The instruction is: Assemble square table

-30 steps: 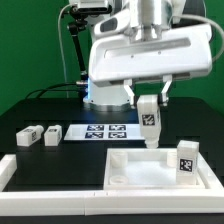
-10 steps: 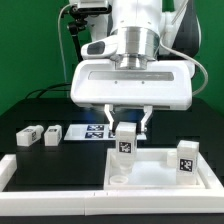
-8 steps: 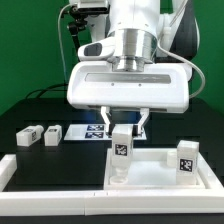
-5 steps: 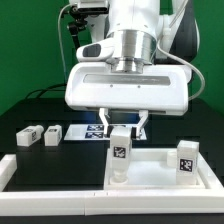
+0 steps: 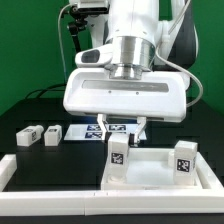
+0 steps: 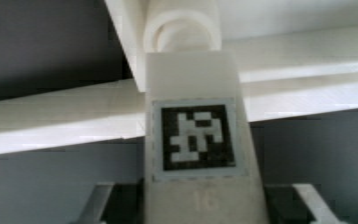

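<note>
Jaws clamped on a stubby leg (image 5: 118,157) hold it upright at the corner of the square top (image 5: 160,175) on the exterior view's left. A fitted leg (image 5: 185,161) appears seated at the corner on the exterior view's right. The outer leg (image 5: 27,137) and inner leg (image 5: 51,133) lie on the counter (image 5: 40,105) near the marker board (image 5: 100,131). The job looks under half done.

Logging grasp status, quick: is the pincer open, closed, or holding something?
Pincer: closed on a white tagged table leg, held upright.
</note>
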